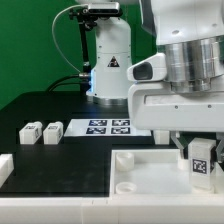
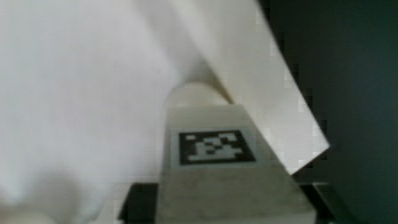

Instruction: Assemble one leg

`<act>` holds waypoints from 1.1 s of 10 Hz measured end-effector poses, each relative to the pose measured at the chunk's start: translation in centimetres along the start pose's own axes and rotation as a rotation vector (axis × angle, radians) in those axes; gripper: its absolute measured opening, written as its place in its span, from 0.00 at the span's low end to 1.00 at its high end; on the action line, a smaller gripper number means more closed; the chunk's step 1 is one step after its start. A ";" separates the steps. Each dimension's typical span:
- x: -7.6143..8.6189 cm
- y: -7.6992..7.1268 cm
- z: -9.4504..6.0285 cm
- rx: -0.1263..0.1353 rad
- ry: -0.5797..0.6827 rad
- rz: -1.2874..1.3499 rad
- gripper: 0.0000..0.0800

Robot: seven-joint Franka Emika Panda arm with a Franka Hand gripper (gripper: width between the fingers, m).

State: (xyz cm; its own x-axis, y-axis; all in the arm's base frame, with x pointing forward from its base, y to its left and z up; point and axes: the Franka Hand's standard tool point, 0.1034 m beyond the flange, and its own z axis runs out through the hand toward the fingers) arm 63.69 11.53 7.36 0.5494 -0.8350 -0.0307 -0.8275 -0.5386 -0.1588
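Note:
My gripper (image 1: 200, 160) is shut on a leg (image 1: 200, 157), a small white block with a black-and-white tag, and holds it upright over the far right part of the large white tray-like part (image 1: 150, 180). In the wrist view the leg (image 2: 217, 150) fills the middle between the dark fingers (image 2: 143, 200), with the tray's white floor and its raised rim (image 2: 267, 90) behind it. Two more legs (image 1: 29, 132) (image 1: 52, 130) lie on the black table at the exterior view's left. Whether the held leg touches the tray is hidden.
The marker board (image 1: 110, 127) lies flat on the table behind the tray. A white block (image 1: 5, 168) sits at the exterior view's left edge. The robot base (image 1: 108, 60) stands at the back.

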 end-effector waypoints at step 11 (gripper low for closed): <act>0.1 -0.1 -0.1 0.044 -0.003 -0.071 0.81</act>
State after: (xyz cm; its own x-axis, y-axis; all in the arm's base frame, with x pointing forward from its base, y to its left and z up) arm 63.81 11.50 7.50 0.6065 -0.7948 -0.0205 -0.7807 -0.5905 -0.2043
